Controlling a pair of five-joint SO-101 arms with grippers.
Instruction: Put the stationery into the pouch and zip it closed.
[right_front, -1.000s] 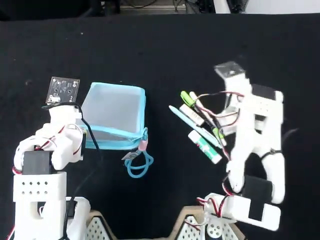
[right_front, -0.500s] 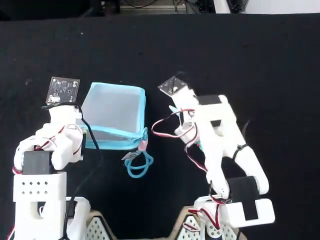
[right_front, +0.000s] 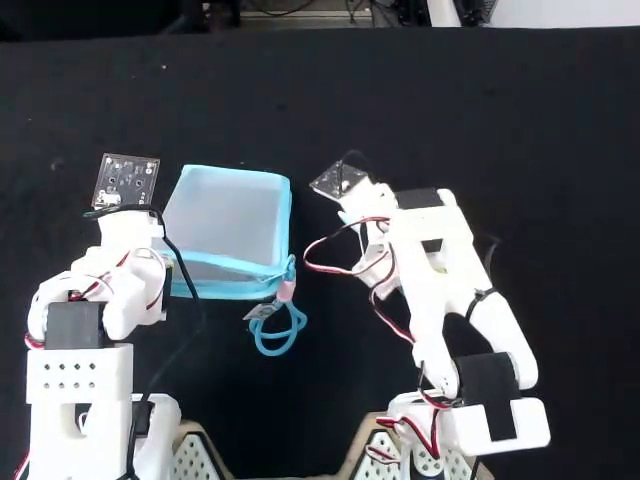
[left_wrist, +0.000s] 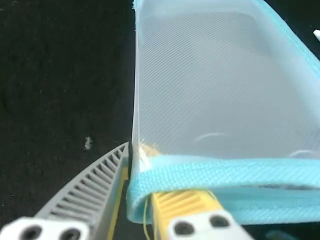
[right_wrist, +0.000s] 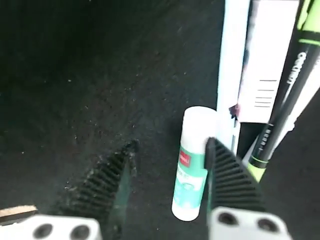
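The high camera sits fixed above the black table (right_front: 500, 120) and faces down from far enough off to take in the 2 arms, their bases at its near edge. The left wrist camera looks out along the left gripper (left_wrist: 145, 165), very close to the pouch (left_wrist: 210, 90) rim between its fingers. The high view shares that pouch (right_front: 232, 225). The right wrist camera faces down past the right gripper (right_wrist: 170, 145), close over a glue stick (right_wrist: 192, 165) between its fingers and pens (right_wrist: 280, 100) just beyond.

Light: bright, even, from overhead. Shadows: faint, lost on the matte black bench (right_front: 560, 120). Glare: white right arm (right_front: 440, 265) nearly washed out; soft sheen on the pouch (left_wrist: 215, 85) mesh.
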